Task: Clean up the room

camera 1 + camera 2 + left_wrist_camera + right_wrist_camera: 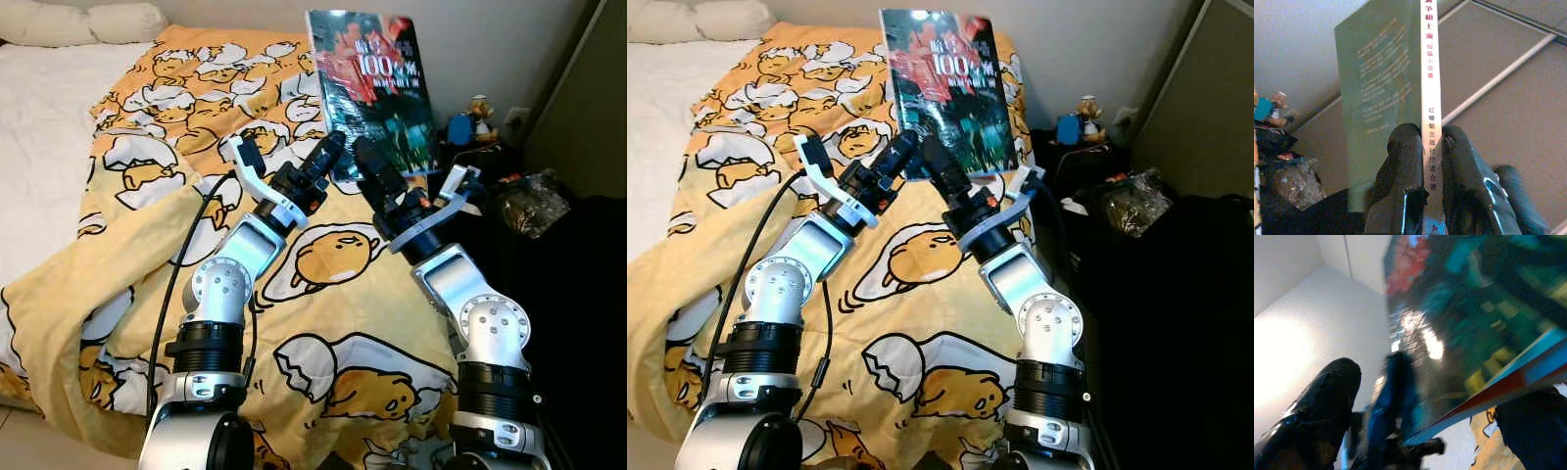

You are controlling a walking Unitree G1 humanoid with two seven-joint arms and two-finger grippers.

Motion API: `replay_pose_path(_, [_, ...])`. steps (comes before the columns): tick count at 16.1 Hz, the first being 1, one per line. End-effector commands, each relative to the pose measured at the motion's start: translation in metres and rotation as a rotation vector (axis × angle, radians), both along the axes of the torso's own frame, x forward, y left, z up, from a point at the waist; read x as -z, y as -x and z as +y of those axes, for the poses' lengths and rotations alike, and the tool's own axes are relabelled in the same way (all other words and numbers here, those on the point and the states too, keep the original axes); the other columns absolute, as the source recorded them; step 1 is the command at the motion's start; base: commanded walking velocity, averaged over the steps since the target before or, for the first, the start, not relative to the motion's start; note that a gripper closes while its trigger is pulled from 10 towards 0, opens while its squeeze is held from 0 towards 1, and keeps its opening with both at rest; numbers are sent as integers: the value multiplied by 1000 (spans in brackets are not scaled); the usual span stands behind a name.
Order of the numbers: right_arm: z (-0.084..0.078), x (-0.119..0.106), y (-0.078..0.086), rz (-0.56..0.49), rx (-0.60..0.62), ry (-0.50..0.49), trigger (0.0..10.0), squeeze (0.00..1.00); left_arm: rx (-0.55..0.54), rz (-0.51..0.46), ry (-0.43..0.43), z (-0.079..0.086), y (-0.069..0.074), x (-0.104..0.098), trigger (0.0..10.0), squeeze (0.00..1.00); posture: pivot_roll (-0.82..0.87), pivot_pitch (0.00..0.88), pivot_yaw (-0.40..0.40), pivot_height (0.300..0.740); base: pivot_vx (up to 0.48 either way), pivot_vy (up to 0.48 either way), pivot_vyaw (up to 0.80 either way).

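while both arms reach out over the bed, the notes run view by view, placed against the duvet.

head views, book: the book [372, 93] is held upright above the yellow egg-print duvet [323, 333], near its far edge, glossy dark cover with red and teal print facing the robot.
head views, left gripper: the left gripper [328, 157] meets the book's lower left edge, above the duvet.
head views, right gripper: the right gripper [377, 176] meets the lower edge just beside it.
head views, beside the duvet: a dark side table [509, 171] with small figures [472, 117] and a crinkled bag [534, 201].
left wrist view: the fingers [1400, 176] are clamped on the white spine, one on each side; plain green back cover visible.
right wrist view: blurred; one finger [1312, 406] stands apart from the cover, so its hold cannot be told.
doing it well: probably carrying the book away; keep the spine pinch firm, steady the tall cover with the right, and move slowly so it does not tip.
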State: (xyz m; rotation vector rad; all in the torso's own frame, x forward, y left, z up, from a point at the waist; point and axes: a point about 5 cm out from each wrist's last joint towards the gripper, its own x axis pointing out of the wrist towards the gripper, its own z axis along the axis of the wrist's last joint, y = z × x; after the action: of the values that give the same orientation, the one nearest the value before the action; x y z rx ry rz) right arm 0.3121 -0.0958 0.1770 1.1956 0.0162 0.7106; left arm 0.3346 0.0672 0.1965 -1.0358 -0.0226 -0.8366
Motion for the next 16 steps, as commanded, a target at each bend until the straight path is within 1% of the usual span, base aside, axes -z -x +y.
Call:
replay_pose_path(1, [-3,-6,-5,-4,33,-24,10000,0,54,-70,24,-6,6,-13,0,0,-73,0,74,740,0,0,0])
replay_pose_path(3, [-8,1,-10,58,88,-14,10000,0,104,-98,39,-7,11,-15,0,0,-74,0,73,740,0,0,0])
replay_pose_path(4, [-11,5,-13,84,123,-6,10000,0,120,-106,35,-7,13,-16,0,0,-74,0,73,740,0,0,0])
replay_pose_path(5, [-14,6,-15,93,146,-20,10000,0,131,-112,26,-6,15,-15,0,0,-74,0,73,740,0,0,0])
replay_pose_path(7, [-20,4,-16,89,168,-26,10000,0,123,-118,-6,0,15,-12,0,0,-76,0,75,740,0,0,0])
replay_pose_path(11, [-25,4,-17,85,184,-36,10000,0,90,-115,-24,14,14,-10,0,0,-74,0,77,740,0,0,0])
replay_pose_path(13, [-27,1,-15,60,174,-48,10000,0,69,-113,-33,23,12,-10,0,0,-73,0,76,740,0,0,0])
replay_pose_path(16, [-26,-3,-11,21,139,-34,10000,0,42,-113,-45,32,10,-10,0,0,-74,0,75,740,0,0,0])
